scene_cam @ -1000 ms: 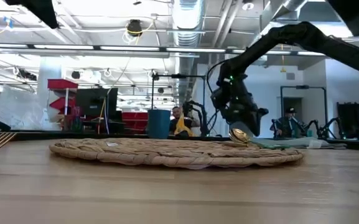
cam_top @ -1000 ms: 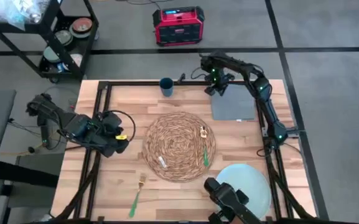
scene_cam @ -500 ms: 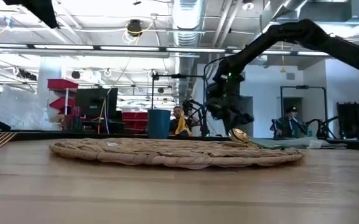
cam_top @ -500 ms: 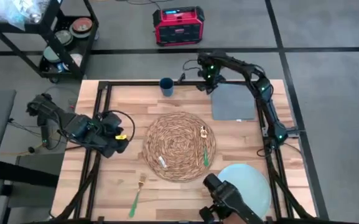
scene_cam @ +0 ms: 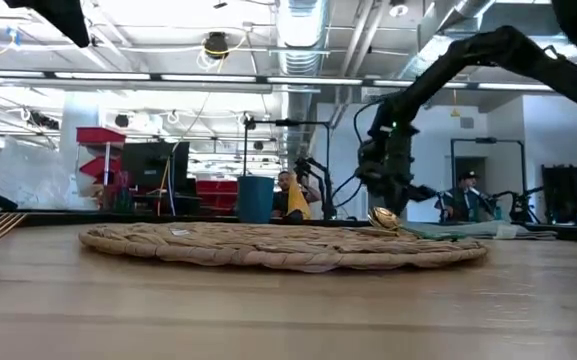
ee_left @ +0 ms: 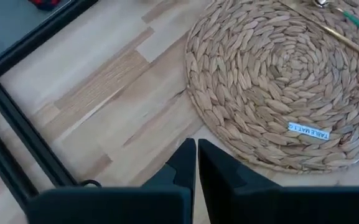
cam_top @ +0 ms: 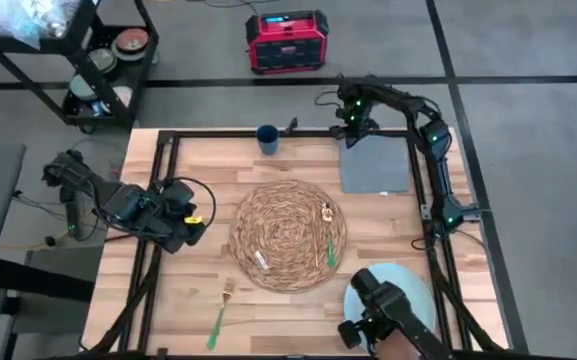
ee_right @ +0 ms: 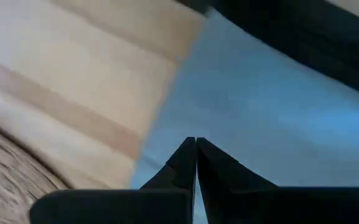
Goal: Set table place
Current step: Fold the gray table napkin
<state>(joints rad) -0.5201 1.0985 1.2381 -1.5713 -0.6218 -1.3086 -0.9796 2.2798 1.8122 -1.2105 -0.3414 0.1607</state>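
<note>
woven place (cam_top: 288, 235) lying flat mid table (cam_top: 198, 300), with a green-handled spoon (cam_top: 328, 238) and a small white label (ee_left: 307, 130) on top. left gripper (ee_left: 196, 163) low over the table's left side, just beside the place's rim, jaws pressed together, holding nothing. right gripper (ee_right: 196, 162) at the far right above the grey napkin's far corner, jaws closed and empty too. green fork (cam_top: 220, 312) on bare wood near the front edge. grey napkin (cam_top: 376, 165) at far right, blue cup (cam_top: 267, 138) at the far edge, another dark arm (cam_top: 360, 108) hanging over the pale-blue plate at the near right corner.
</note>
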